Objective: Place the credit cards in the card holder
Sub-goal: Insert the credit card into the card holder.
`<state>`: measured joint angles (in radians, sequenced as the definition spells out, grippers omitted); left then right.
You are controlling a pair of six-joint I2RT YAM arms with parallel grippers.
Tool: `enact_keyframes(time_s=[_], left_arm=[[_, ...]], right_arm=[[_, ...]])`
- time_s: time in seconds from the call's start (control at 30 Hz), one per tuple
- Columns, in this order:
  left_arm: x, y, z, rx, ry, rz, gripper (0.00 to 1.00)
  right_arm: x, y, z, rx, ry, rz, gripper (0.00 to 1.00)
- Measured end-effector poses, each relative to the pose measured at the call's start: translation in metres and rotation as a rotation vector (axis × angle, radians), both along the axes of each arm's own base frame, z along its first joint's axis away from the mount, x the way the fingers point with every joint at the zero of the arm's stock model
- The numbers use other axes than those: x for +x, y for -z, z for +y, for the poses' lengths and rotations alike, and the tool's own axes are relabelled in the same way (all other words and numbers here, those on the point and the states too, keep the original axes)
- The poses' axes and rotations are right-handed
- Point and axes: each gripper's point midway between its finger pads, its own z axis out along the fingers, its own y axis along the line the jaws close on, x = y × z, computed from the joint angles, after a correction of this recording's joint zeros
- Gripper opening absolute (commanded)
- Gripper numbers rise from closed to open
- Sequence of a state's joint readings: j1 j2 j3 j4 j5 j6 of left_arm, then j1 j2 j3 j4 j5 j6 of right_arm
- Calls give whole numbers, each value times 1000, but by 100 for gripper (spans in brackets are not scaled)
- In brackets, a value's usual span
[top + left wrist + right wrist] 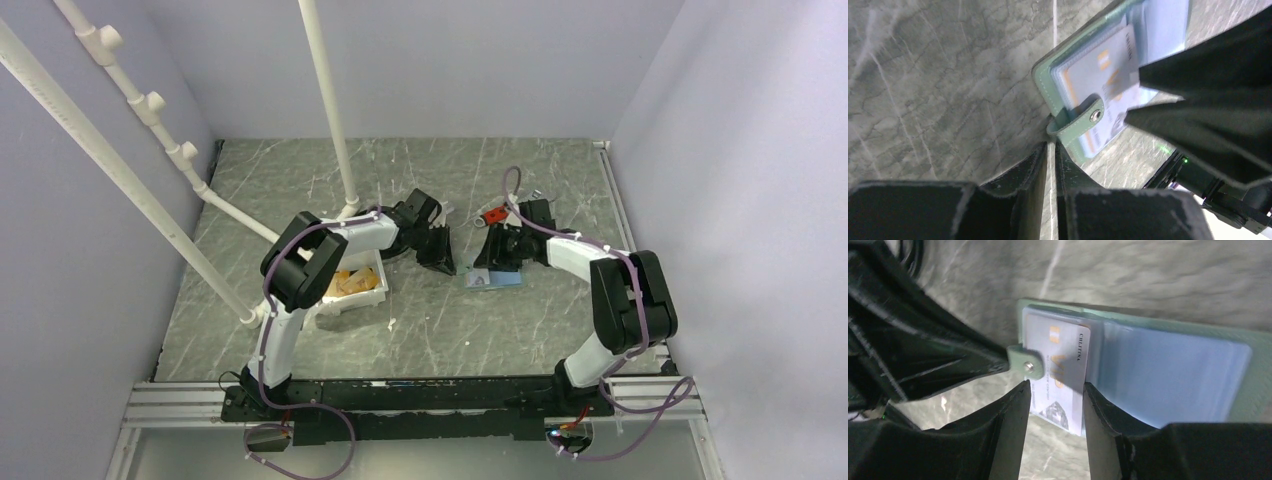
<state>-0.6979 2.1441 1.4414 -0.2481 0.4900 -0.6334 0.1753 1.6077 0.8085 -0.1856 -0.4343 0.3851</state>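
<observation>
While the card holder [1168, 370] lies open on the table [450, 330] between both arms, the right gripper [1055, 387], jaws part open, is just above a white credit card [1060, 360], half inside a translucent pocket. The left gripper [1050, 150] has its fingers almost together at the holder's snap strap [1078, 122]; whether they pinch it is unclear.

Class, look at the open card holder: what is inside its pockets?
One pale card with gold VIP lettering sits partway in a pocket of the card holder, its end sticking out. The snap strap covers part of it. The other pocket's contents cannot be told.
</observation>
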Motion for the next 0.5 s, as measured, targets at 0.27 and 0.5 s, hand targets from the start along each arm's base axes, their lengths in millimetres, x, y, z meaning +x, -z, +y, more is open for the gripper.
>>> enact_keyframes(time_s=[0.27, 0.5], left_arm=[[8, -2, 5, 31, -11, -21, 20], [6, -8, 17, 73, 4, -63, 41]], right_arm=[[-8, -12, 22, 70, -54, -11, 50], [-8, -19, -3, 23, 11, -10, 55]])
